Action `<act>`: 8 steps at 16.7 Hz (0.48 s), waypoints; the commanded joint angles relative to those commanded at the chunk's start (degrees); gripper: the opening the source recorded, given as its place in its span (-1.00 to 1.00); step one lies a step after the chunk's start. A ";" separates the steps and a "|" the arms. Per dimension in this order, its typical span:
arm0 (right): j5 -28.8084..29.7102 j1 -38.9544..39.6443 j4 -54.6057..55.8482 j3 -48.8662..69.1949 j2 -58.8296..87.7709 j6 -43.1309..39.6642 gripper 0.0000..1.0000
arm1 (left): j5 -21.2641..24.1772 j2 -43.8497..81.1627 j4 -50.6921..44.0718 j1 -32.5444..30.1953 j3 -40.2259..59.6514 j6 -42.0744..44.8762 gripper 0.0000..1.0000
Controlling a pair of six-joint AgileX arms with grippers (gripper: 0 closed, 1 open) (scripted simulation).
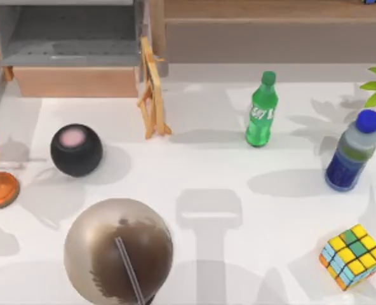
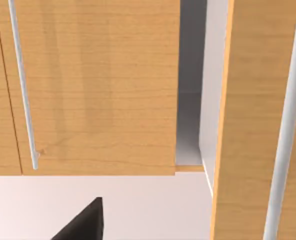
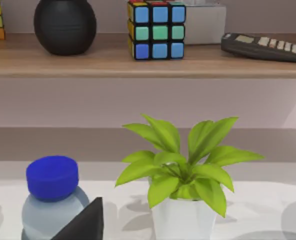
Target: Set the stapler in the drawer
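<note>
drawer standing open just behind the black speaker; impossible to tell the stapler's place. left pincer facing wooden panelling, right pincer well away from the drawer, near the blue-capped bottle; cannot tell open or closed for either. likely risks: clipping the drawer's wooden front on approach, or letting go short of the drawer, onto the tabletop.

Green bottle, blue-capped bottle, multicoloured cube, black sphere, light-brown drawer front
</note>
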 joint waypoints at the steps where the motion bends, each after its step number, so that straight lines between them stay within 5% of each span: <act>1: 0.00 0.00 0.00 0.00 0.00 0.00 1.00 | -0.10 0.10 -0.13 -0.20 0.17 -0.02 1.00; 8: 0.00 0.00 0.00 0.00 0.00 0.00 1.00 | -3.34 1.89 -2.52 -3.66 4.36 -0.13 1.00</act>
